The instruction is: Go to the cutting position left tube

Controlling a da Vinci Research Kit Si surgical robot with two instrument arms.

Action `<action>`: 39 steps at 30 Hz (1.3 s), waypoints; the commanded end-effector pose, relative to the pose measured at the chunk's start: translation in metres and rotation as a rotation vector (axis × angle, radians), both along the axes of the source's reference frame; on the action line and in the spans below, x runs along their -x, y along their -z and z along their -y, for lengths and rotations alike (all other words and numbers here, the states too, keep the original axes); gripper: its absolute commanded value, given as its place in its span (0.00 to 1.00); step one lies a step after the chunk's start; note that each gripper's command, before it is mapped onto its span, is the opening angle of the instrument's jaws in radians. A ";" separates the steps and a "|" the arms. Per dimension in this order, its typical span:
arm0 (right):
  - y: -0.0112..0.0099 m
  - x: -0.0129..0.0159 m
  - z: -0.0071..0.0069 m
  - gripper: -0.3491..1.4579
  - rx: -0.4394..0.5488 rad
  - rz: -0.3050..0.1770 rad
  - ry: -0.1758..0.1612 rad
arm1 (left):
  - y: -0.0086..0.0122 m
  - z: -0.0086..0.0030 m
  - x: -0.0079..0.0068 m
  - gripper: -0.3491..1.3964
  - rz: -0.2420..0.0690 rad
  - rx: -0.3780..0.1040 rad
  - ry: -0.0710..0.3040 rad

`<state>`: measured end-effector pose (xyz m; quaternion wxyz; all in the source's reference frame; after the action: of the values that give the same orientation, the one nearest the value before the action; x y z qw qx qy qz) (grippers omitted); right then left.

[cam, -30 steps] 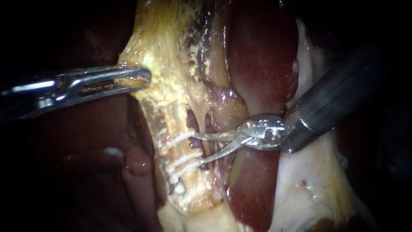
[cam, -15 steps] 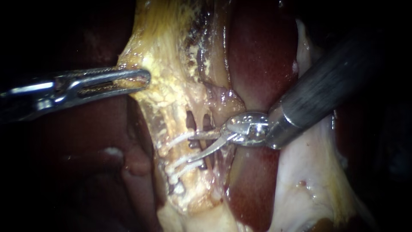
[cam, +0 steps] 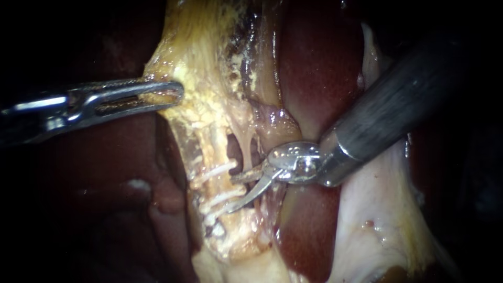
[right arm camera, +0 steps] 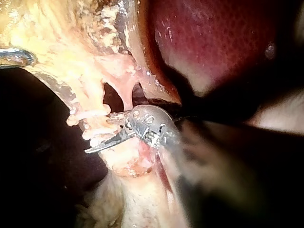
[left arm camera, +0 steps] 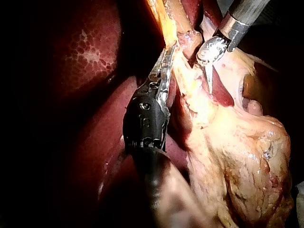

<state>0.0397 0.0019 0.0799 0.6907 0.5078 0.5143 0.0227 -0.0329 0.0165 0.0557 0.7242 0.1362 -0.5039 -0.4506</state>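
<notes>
Hovering just beside the clipped left tube (cam: 212, 152), the right instrument (cam: 229, 195) has its hand spread; approach looks nearly done; next, straddle the tube between clips (cam: 217, 170); left instrument's (cam: 178, 93) hand pinches yellow tissue (cam: 204, 105).

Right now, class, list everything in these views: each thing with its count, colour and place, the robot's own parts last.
liver: one, dark red, behind and beside the yellow tissue.
yellow tissue: one sheet, yellow, running down the middle.
tube: one that I can tell, yellowish, below that sheet.
clips: three, white, across the tube.
pale tissue: one fold, whitish, under the right instrument's shaft.
left instrument: one, silver, pincer shut on the yellow tissue's edge.
right instrument: one, silver tip on a dark shaft, pincer open beside the clips.
</notes>
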 end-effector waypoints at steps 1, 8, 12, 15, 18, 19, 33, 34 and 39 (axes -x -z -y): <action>0.0000 -0.0001 0.0000 0.88 0.000 -0.003 -0.005 | -0.0001 0.0000 0.0001 0.00 0.000 0.001 0.000; 0.0001 -0.0003 -0.0001 0.88 -0.021 -0.019 -0.004 | -0.0002 0.0000 0.0002 0.00 -0.001 0.001 0.001; 0.0004 -0.0002 -0.0003 0.87 -0.058 -0.043 -0.008 | -0.0005 -0.0002 0.0002 0.00 -0.001 0.001 0.001; 0.0007 -0.0003 -0.0004 0.87 -0.071 -0.056 -0.006 | -0.0012 -0.0004 0.0001 0.00 -0.001 0.002 0.001; 0.0009 -0.0005 -0.0001 0.87 -0.079 -0.059 -0.010 | -0.0021 -0.0006 0.0000 0.00 -0.001 0.004 0.001; 0.0009 -0.0006 0.0000 0.87 -0.084 -0.058 -0.010 | -0.0023 -0.0007 0.0000 0.00 -0.001 0.005 0.001; 0.0001 -0.0033 0.0024 0.86 -0.117 -0.070 0.015 | -0.0036 -0.0008 0.0012 0.00 -0.006 0.009 0.007; 0.0000 -0.0035 0.0025 0.86 -0.122 -0.068 0.015 | -0.0037 -0.0008 0.0012 0.00 -0.006 0.009 0.008; 0.0002 -0.0036 0.0021 0.86 -0.154 -0.075 0.007 | -0.0038 -0.0008 0.0013 0.00 -0.004 0.011 0.010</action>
<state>0.0434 -0.0002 0.0797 0.6282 0.5626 0.5359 0.0421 -0.0342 0.0173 0.0595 0.7239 0.1291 -0.5054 -0.4515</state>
